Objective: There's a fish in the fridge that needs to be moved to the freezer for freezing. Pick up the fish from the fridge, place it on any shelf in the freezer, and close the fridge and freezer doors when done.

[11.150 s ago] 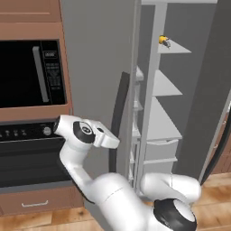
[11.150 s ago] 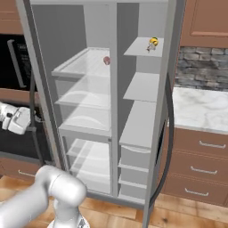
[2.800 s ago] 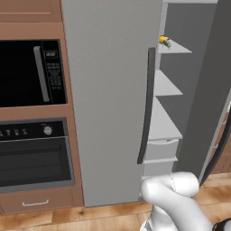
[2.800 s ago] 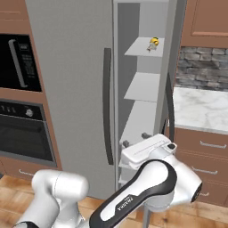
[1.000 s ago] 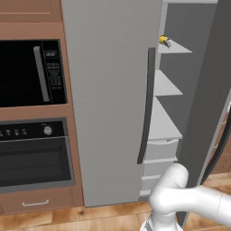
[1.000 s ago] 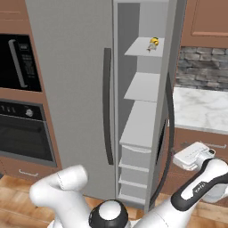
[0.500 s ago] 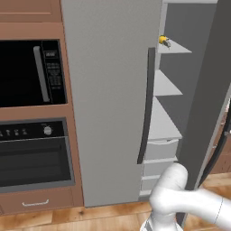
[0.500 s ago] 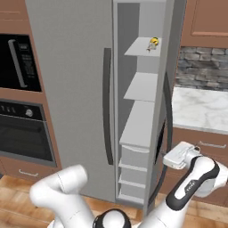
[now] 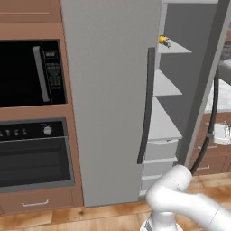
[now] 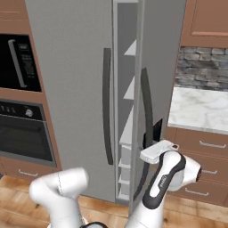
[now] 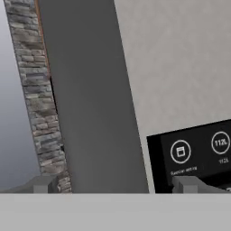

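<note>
Hand view: fingers [image 11: 43, 184] spread wide with the freezer door's dark handle between them; gripper [image 11: 113, 185] released and empty
Facing: freezer door [image 11: 180, 58], pale grey face with a darker grey band beside it
Panel: black control panel [image 11: 194, 153] with round white icons on that door, just above the one fingertip
Contact: cannot tell whether the tips touch the door
Backsplash: strip of grey stone backsplash [image 11: 40, 90] along the far side of the dark band
Right base view: white hand sits at the outer face of the freezer door [image 10: 162, 67], a little below the middle of its dark bar handle [image 10: 147, 107]
Arm: arm [image 10: 164, 182] bends up from the floor in front of the wood drawers
Freezer door: still wide open, wide gap left showing the shelf edges
Freezer: freezer [image 9: 171, 94] open to the left base view, plain grey shelves, drawers below
Fish: fish [image 9: 163, 40] lies on the top freezer shelf back from its front edge, well above the hand
Fridge door: fridge door [image 9: 108, 99] flat against the unit, long dark handle upright
Left of unit: black microwave [image 9: 31, 74] over an oven [image 9: 36, 158], wood surround
Right of unit: marble counter [image 10: 200, 109] under the stone wall
</note>
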You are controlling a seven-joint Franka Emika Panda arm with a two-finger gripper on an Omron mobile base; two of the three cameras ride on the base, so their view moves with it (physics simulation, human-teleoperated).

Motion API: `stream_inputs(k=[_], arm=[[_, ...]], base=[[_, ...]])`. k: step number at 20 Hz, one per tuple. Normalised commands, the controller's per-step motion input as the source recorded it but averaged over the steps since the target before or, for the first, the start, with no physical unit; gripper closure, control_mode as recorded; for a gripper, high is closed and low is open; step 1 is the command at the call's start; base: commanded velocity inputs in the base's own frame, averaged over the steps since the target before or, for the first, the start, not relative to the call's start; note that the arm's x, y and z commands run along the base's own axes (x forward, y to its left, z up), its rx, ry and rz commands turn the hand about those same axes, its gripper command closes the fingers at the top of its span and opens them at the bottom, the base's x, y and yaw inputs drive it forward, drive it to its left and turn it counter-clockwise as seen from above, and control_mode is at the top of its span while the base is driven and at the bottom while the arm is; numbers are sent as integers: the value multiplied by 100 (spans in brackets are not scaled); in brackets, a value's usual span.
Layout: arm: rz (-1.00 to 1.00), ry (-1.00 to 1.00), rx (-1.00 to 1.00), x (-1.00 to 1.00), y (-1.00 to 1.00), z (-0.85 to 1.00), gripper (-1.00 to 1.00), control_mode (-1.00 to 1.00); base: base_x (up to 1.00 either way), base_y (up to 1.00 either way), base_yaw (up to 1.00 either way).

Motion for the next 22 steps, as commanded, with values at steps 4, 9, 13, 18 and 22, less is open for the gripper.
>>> stream_inputs(k=[4,9,13,18,22], arm=[[-35,0,0,13,100,0,-100,-100],[-34,0,0,40,100,0,-100,-100],[-28,6,-3,63,98,0,-100,-100],[-22,10,-4,53,76,5,-100,-100],[-22,8,-6,34,89,8,-100,-100]], base=[[0,0,0],[0,0,0],[0,0,0],[0,0,0],[0,0,0]])
